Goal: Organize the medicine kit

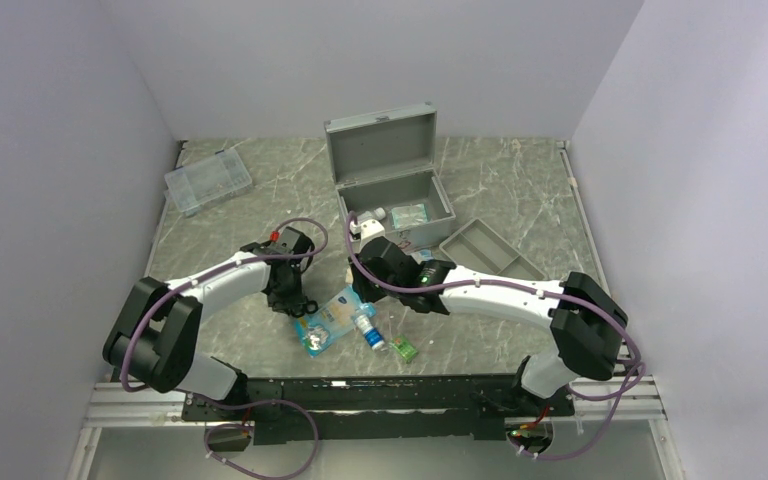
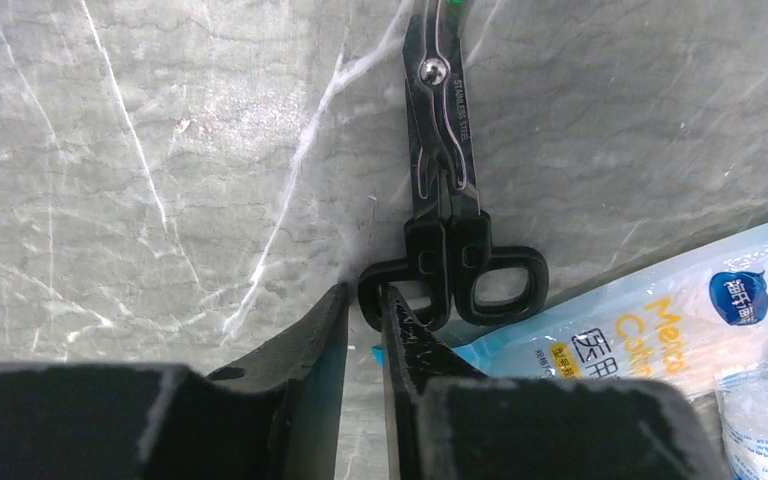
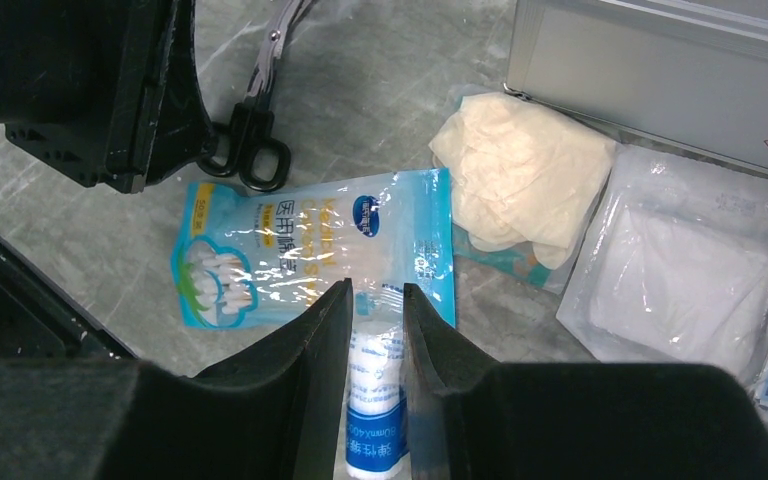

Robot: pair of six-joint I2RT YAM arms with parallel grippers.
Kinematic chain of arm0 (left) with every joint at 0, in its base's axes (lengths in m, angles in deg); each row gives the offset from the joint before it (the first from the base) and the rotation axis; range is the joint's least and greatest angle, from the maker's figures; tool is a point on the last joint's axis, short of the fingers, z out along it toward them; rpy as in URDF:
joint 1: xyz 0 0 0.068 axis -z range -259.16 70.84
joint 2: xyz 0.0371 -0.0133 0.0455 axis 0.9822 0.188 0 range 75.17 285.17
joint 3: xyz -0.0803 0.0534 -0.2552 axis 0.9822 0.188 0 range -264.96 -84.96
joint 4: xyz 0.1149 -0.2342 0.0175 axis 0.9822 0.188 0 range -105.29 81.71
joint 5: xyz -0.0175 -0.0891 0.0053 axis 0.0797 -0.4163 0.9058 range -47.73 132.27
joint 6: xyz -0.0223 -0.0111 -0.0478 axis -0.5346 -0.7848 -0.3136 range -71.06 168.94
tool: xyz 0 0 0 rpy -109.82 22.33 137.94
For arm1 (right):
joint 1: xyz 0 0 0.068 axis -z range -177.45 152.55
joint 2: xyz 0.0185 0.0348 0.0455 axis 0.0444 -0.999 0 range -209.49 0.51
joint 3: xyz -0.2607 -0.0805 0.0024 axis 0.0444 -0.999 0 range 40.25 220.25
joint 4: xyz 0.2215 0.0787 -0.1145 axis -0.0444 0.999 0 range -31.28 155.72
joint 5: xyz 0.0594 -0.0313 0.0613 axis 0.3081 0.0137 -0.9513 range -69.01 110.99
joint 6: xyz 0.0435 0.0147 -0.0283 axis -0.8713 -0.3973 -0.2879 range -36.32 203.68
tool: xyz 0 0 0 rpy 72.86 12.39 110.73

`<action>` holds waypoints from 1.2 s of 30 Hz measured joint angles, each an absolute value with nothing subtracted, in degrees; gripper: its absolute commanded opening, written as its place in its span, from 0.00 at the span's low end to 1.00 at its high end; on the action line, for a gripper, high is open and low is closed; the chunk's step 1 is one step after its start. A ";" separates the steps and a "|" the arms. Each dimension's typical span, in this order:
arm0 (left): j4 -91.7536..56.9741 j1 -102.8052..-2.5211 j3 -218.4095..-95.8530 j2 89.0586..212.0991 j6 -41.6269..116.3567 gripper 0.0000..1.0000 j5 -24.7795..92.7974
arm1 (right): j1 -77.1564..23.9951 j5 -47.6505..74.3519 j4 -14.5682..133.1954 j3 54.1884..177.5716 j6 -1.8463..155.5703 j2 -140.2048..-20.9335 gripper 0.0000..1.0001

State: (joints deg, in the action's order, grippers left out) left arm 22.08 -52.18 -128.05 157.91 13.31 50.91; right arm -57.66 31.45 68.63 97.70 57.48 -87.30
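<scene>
The medicine kit [image 1: 390, 170], a silver-grey metal case, stands open at the back with a few items inside; its front wall shows in the right wrist view [image 3: 660, 60]. My left gripper [image 2: 365, 292] is shut on one handle loop of the black scissors [image 2: 445, 170], which lie flat on the table. My right gripper [image 3: 375, 290] is partly open above the far end of a wrapped bandage roll [image 3: 375, 400], which lies next to a blue cotton swab bag [image 3: 290, 250]. In the top view both grippers [image 1: 290, 295] [image 1: 372, 295] are low over the table in front of the kit.
Cream gloves [image 3: 520, 170] and a clear gauze pack [image 3: 680, 260] lie just before the kit. A shallow grey divided tray [image 1: 490, 250] sits right of the kit. A clear plastic compartment box [image 1: 207, 181] is at the back left. A small green packet [image 1: 406, 350] lies near the front.
</scene>
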 measured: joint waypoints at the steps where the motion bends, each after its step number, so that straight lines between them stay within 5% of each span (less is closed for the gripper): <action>1: 22.08 -52.16 -128.05 157.93 13.28 0.19 50.98 | -57.66 31.45 68.63 97.70 57.48 -87.23 0.29; 7: 22.12 -52.07 -128.05 158.04 13.28 0.00 51.42 | -57.68 31.45 68.76 97.70 57.48 -87.12 0.28; 30: 23.52 -55.57 -128.80 151.29 14.73 0.00 52.64 | -58.21 31.41 69.37 97.76 57.46 -87.12 0.29; 36: 23.70 -56.07 -128.77 147.57 15.10 0.00 51.68 | -58.25 30.12 69.20 97.85 56.34 -86.99 0.45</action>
